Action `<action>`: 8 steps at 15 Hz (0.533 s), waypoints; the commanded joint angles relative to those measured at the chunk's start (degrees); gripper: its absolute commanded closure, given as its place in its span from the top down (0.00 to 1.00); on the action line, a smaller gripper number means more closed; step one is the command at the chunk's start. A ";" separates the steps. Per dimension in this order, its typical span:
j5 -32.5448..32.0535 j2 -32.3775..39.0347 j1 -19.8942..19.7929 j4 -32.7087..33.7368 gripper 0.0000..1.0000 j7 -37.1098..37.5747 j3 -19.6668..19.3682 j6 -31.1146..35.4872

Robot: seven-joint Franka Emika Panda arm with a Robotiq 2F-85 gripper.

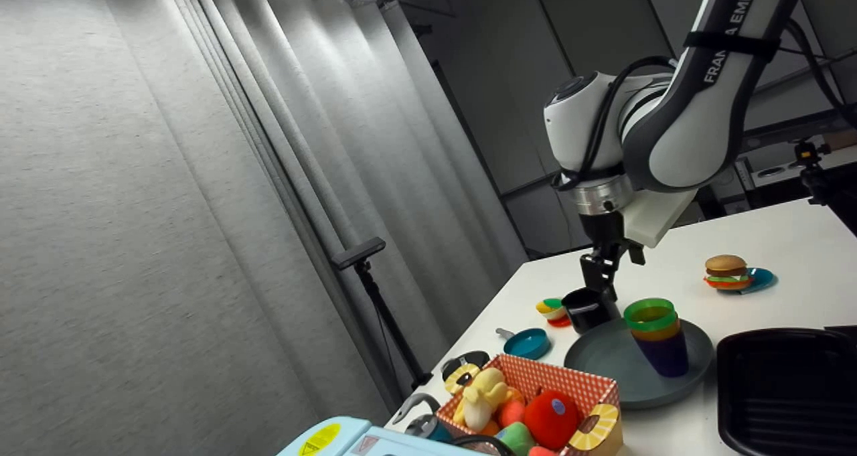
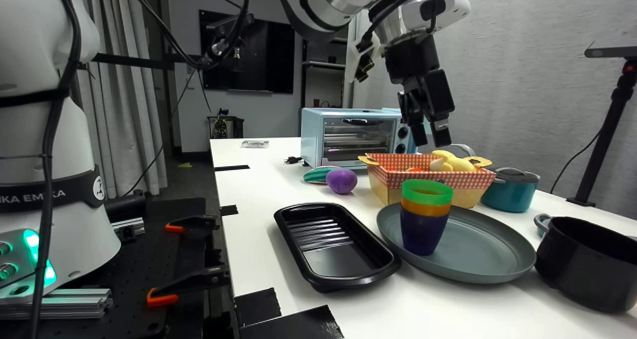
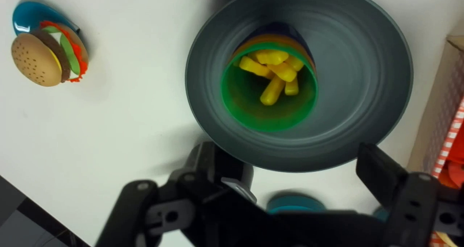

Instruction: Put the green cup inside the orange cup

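Gripper (image 2: 431, 136): spread wide, fingers (image 3: 380, 174) well apart, with grey plate (image 2: 482, 244) and white tabletop (image 3: 127, 112) showing through the gap; tips down, hanging apart from the cups
Green cup (image 3: 272, 120): there it is, nested in the orange cup (image 2: 426, 209), rim standing proud, yellow pieces (image 3: 272, 56) heaped inside
Orange cup: just a band of it visible, itself sunk into a dark purple cup (image 2: 423, 237)
Plate: round, bearing the whole stack, upright, on the side near the black tray (image 2: 338, 259)
Black tray: lying just beside the plate, ridged inside
Black pot (image 2: 587, 269): just beside the plate too, across from the tray
Toy burger (image 1: 726, 272): out on the tabletop, right by a teal dish (image 1: 759, 279)
Basket (image 2: 475, 180): red-checked, soft toys (image 2: 450, 163) piled in
Purple toy (image 2: 341, 180): near the basket, a green-striped toy (image 2: 317, 174) just behind it
Oven (image 2: 358, 139): pale blue, glass-fronted, sitting past the basket in an exterior view
Black stand (image 1: 385, 309): a bar (image 1: 359, 253) on top, grey curtain (image 1: 301, 141) hanging behind
Screen (image 2: 271, 60): dark, fixed on the far wall (image 2: 273, 112)
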 commanded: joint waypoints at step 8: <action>5.64 -15.46 -0.73 -11.29 1.00 -9.44 2.17 0.64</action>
